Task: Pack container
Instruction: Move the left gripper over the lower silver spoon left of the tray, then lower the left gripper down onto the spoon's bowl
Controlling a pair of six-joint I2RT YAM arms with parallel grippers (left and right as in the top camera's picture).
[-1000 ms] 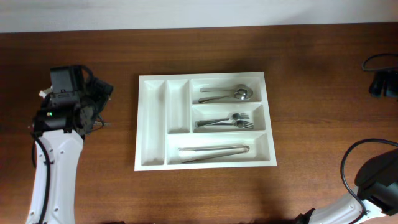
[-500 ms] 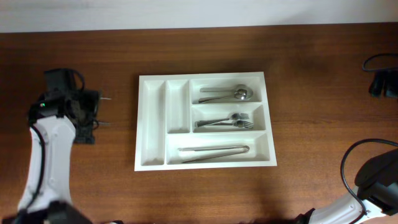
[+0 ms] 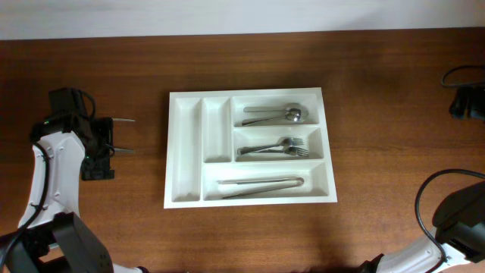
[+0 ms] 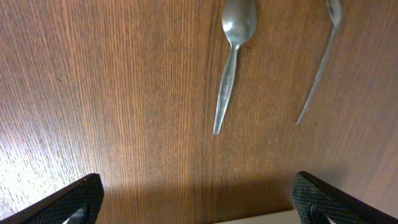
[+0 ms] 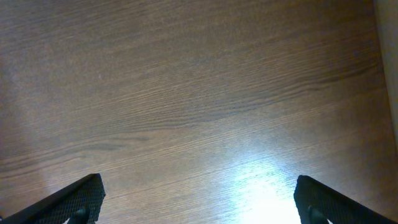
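The white container [image 3: 185,152] lies mid-table. Its three wide compartments hold spoons [image 3: 276,115], forks [image 3: 274,148] and long utensils [image 3: 261,184]; the two narrow ones look empty. My left gripper [image 3: 98,144] is left of the container, open and empty. Two utensil handles [image 3: 125,120] [image 3: 126,149] stick out from under it. In the left wrist view a spoon [image 4: 231,59] and a second thin utensil [image 4: 320,62] lie on the wood ahead of the open jaws [image 4: 199,202]. My right gripper [image 5: 199,199] is open and empty over bare wood.
The right arm [image 3: 458,216] is at the table's front right corner. My right gripper's black fingers and cable show at the far right edge. A pale strip [image 4: 255,219] shows at the bottom of the left wrist view.
My left arm has moved toward the front edge. The two utensil handles beside it have come into view.
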